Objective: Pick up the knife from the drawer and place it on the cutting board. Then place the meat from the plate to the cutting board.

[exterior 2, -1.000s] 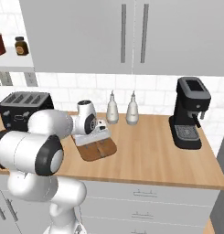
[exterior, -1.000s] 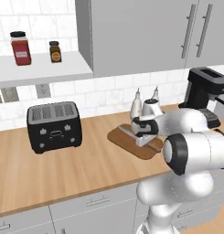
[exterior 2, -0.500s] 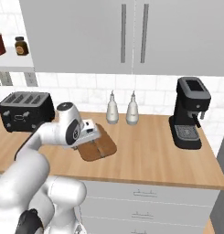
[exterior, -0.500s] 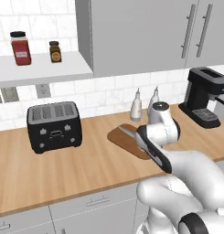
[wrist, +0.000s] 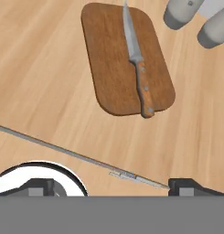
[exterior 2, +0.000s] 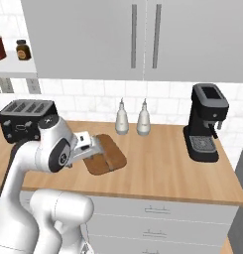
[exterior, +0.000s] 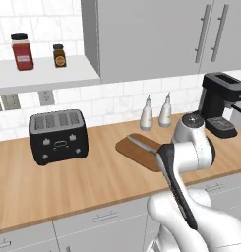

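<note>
Left base view: cutting board [exterior: 141, 151] lies on the worktop [exterior: 68, 182], right of the toaster [exterior: 58, 136] and near two bottles [exterior: 155, 112]. A pale knife [exterior: 138, 143] blade shows on the board; the arm covers the board's right part.

Right base view: end effector [exterior 2: 95, 149] sits over the board [exterior 2: 110, 158]; its opening cannot be told.

Hand view: finger tips [wrist: 189, 186] stand wide apart, holding nothing. Knife [wrist: 137, 66] lies along the board's [wrist: 109, 64] long axis, blade toward the far end, wooden handle reaching the near edge.
</note>
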